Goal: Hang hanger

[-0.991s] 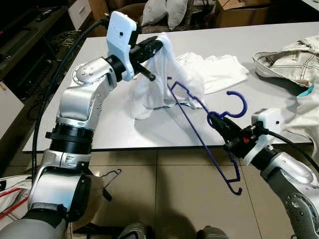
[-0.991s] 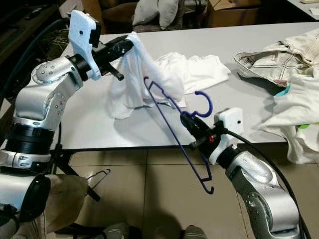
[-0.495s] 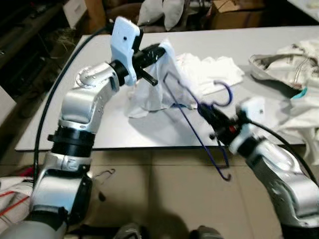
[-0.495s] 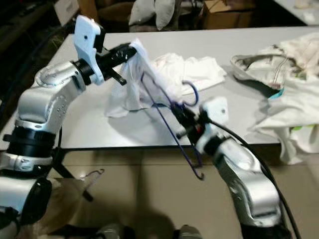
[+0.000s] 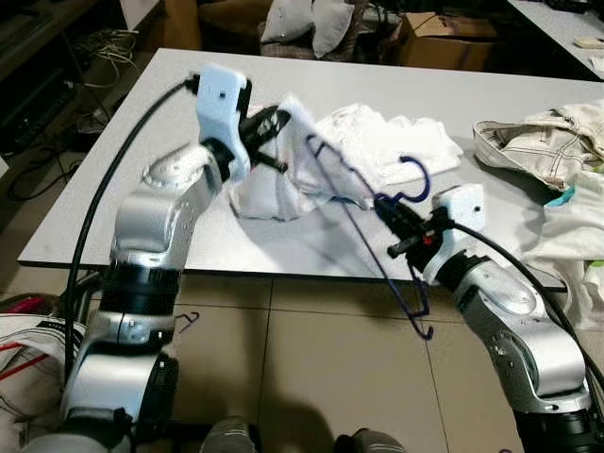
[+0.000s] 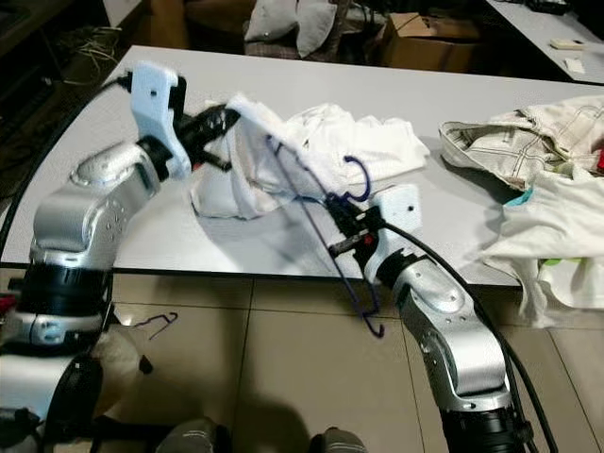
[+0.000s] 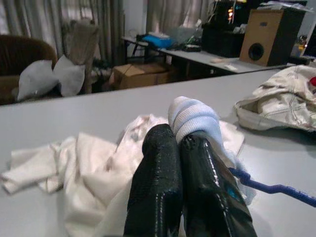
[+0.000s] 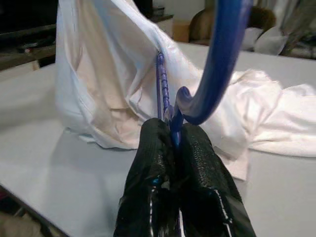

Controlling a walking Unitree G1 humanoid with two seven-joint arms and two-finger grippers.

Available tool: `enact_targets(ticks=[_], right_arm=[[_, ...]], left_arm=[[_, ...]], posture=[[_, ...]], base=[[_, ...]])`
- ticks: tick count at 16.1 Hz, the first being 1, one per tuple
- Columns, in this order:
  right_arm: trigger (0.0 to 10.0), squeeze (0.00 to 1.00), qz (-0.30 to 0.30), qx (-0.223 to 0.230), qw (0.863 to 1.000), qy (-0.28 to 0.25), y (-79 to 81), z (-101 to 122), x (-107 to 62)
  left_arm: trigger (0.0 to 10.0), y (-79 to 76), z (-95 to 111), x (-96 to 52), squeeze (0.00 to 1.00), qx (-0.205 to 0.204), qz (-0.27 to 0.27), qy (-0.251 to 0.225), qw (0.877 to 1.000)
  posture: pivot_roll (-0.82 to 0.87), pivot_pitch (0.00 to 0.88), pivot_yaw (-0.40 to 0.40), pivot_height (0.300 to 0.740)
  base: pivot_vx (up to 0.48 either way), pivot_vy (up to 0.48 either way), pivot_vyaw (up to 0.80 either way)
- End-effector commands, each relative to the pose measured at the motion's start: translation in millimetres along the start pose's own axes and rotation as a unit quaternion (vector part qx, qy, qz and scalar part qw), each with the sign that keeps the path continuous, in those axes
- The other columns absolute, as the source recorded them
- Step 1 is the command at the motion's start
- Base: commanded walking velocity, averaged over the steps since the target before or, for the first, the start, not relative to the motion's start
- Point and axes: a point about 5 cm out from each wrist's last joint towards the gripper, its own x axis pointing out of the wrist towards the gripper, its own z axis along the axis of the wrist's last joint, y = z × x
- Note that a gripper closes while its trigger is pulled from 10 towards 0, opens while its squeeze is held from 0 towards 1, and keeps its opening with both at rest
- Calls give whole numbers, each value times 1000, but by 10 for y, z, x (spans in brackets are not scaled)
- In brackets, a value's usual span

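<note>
A blue plastic hanger [image 5: 363,203] is held by its neck in my right gripper [image 5: 391,213], which is shut on it just below the hook [image 8: 217,59]. One end of the hanger reaches into a white garment [image 5: 283,165]; the other end hangs past the table's front edge. My left gripper [image 5: 274,121] is shut on a fold of that white garment [image 7: 190,118] and lifts it off the grey table [image 5: 170,217]. The rest of the garment [image 6: 330,142] lies bunched on the tabletop behind.
A pile of cream and white clothes [image 5: 557,160] lies at the table's right end, some of it drooping over the edge. A second wire hanger [image 6: 156,323] lies on the tiled floor under the table. Cushions [image 5: 307,19] and cardboard boxes [image 5: 448,33] stand beyond the table.
The camera has shifted. My right gripper has carried the hanger left, closer to the lifted garment, so its end sits deeper in the cloth. My left gripper still holds the garment.
</note>
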Motion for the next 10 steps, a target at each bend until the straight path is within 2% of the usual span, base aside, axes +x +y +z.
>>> enact_targets(ticks=[1,2,3,4,7,8,10], right_arm=[[10000,0,-41,-10,999,-20,-76,77,-77],[10000,0,-63,3,998,-16,-112,48,-114],[10000,0,-103,41,994,-10,-180,-18,-193],[10000,0,-111,42,993,-12,-215,-21,-229],[10000,0,-148,66,985,-63,-415,136,-237],[10000,0,-129,69,985,-89,-415,259,-191],[10000,0,-103,70,988,-95,-383,296,-182]], left_arm=[[0,-4,119,37,0,4,-5,-17,1000],[0,15,156,35,0,4,-1,-24,1000],[0,79,243,34,0,-6,16,-43,999],[0,106,272,36,0,-8,25,-49,998],[0,145,281,12,0,-3,39,-46,998],[0,128,277,-5,0,-2,31,-46,998],[0,114,271,-1,0,0,27,-46,999]], posture=[[-79,0,-1,740],[-85,0,0,740],[-97,0,7,740],[-99,0,6,740],[-89,0,-10,740],[-89,0,-11,740],[-84,0,-16,740]], base=[[0,0,0],[0,0,0],[0,0,0],[0,0,0],[0,0,0],[0,0,0],[0,0,0]])
